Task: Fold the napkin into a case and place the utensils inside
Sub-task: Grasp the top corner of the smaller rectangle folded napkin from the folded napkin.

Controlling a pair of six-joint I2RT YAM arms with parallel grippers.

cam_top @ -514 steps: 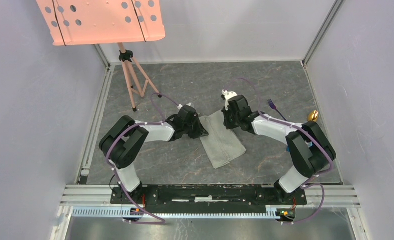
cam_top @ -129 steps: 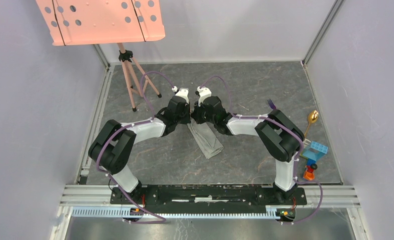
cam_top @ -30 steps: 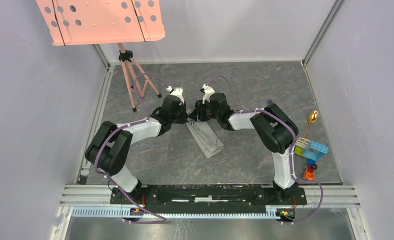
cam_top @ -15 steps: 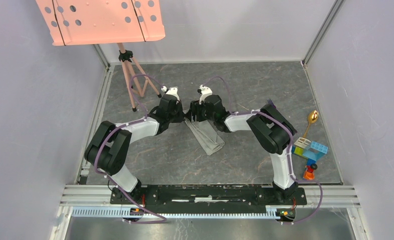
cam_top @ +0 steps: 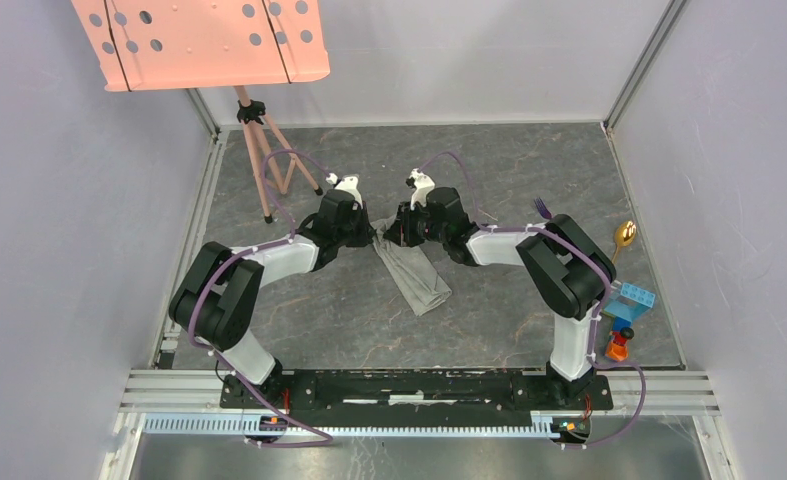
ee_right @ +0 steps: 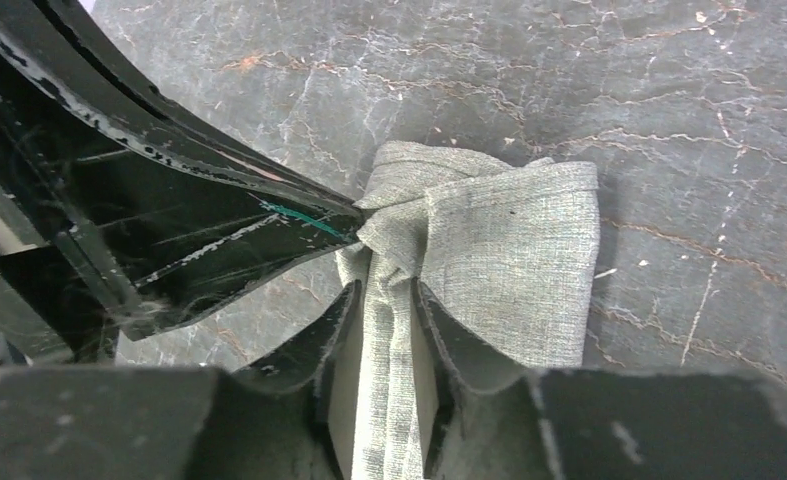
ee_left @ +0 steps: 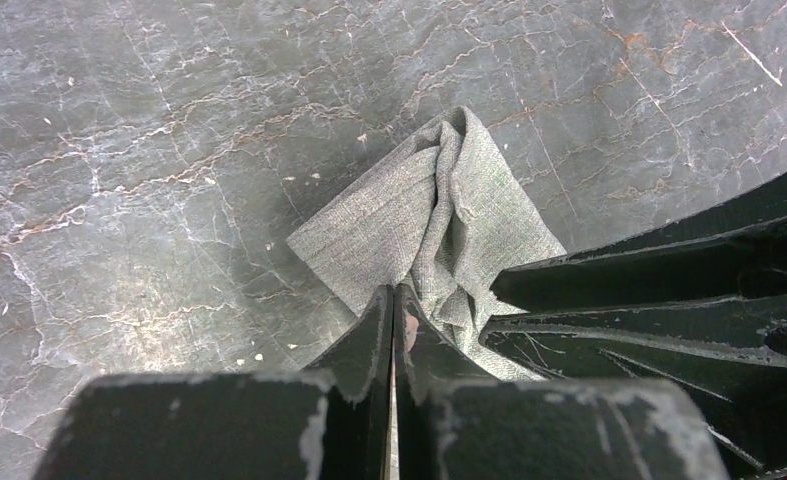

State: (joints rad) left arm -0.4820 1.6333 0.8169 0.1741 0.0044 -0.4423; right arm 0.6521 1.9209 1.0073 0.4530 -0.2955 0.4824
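The grey napkin (cam_top: 416, 277) lies folded as a narrow strip slanting from the table's centre toward the near right. Its far end is bunched between the two grippers. My left gripper (cam_top: 371, 236) is shut, its tips (ee_left: 392, 292) pinching the napkin's (ee_left: 424, 215) far end. My right gripper (cam_top: 397, 232) is closing on a gathered fold of the napkin (ee_right: 514, 255), with the cloth running between its fingers (ee_right: 382, 292). The purple fork (cam_top: 543, 209) and the gold-bowled spoon (cam_top: 624, 235) lie at the right, apart from the napkin.
Toy building blocks (cam_top: 624, 303) sit near the right wall beside the right arm's elbow. A salmon-pink perforated panel (cam_top: 204, 40) on a tripod (cam_top: 261, 150) stands at the far left. Each wrist view shows the other gripper's black fingers close by (ee_left: 659, 270) (ee_right: 159, 200).
The right gripper has shifted a little to the right, away from the left one, over the last half second. The left gripper has stayed about where it was. The napkin stays pinched at its far end.
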